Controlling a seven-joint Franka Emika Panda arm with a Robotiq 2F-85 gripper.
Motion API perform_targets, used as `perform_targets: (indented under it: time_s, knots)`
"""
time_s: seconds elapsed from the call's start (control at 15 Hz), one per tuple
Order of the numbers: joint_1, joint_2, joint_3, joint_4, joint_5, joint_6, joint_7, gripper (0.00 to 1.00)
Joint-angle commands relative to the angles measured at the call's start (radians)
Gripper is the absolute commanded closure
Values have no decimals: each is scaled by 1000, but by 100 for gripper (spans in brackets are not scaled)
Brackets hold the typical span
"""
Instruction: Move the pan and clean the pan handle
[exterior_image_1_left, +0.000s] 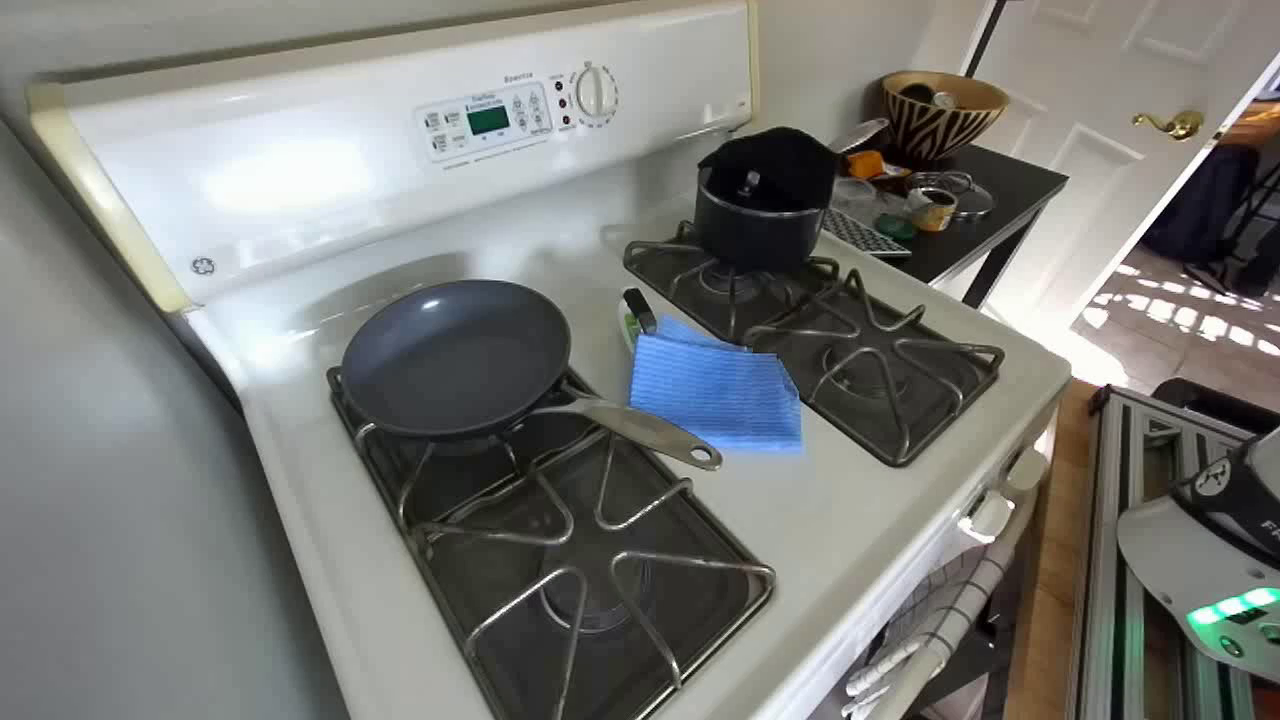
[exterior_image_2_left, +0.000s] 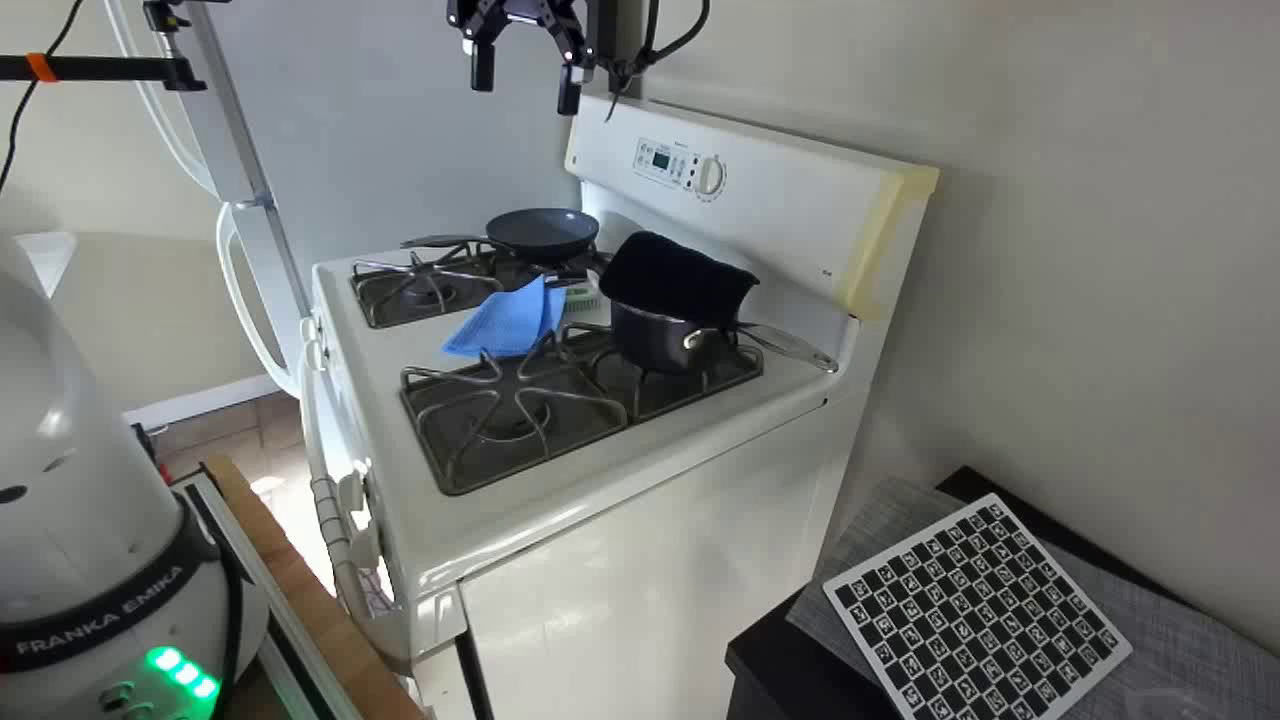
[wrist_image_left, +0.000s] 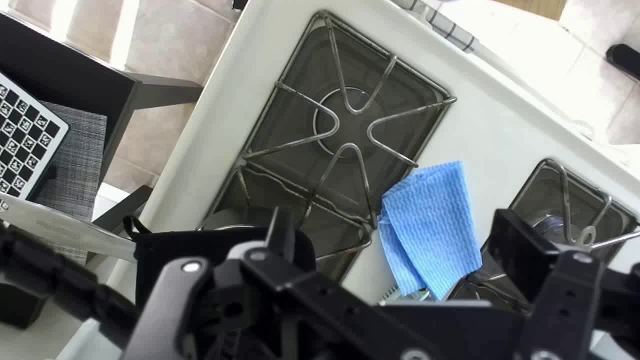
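Room is open over the near half of the right black-and-steel burner grate (exterior_image_1_left: 900, 346) and much of the matching left burner grate (exterior_image_1_left: 613, 556). The wide shallow grey-blue frying pan (exterior_image_1_left: 455, 350) blocks far left, its long silver-grey metal handle (exterior_image_1_left: 640, 427) jutting near; the deep black pot (exterior_image_1_left: 760, 230), heaped with black fabric (exterior_image_1_left: 785, 160), blocks far right. Between the grates lies a low folded blue cloth (exterior_image_1_left: 715, 390).

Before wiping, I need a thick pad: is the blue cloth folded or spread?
Folded: in the wrist view, the blue cloth shows one layer over another, edges offset.
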Motion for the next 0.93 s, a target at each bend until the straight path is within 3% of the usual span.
perform_targets:
  time_s: [0.0,0.33,0.6,0.87]
  knots:
    - [-6,1,5,2,2,-2,-2,0]
    - [-2,9,22,-11,-3,7,20,0]
    - [44,32,118,-56,37,60,124,0]
    - [85,85,227,-99,51,251,295,0]
